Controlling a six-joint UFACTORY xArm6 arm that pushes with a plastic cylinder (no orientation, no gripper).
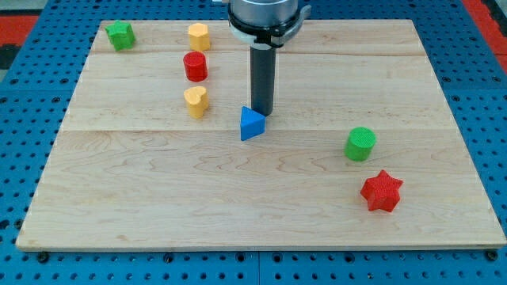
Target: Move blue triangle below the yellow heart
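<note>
At the view's far left, a green star block (120, 35) sits near the top corner of the wooden tabletop (158, 206). To its right stands a column of three blocks: a yellow block (198, 36) of unclear shape at the top, a red cylinder (195, 66) beneath it, and the yellow heart (196, 101) lowest, each a little apart from the next. Right of the heart, near but not touching, lies the blue triangle (252, 124), slightly lower in the view. The end effector is a plain rod with no jaws, so it neither opens nor holds anything; its tip (262, 114) rests just at the triangle's upper right edge, seemingly in contact or nearly so. The triangle looks like a small, rigid, light plastic piece that should slide readily on the smooth wood, but it cannot be gripped, only pushed. Its slanted faces suggest an off-centre push would spin it or let it slip aside, so pressing squarely on a flat face, aimed toward the bare wood below the heart, seems wisest. Farther right, well apart, are a green cylinder (360, 144) and, below it, a red star (382, 191).
</note>
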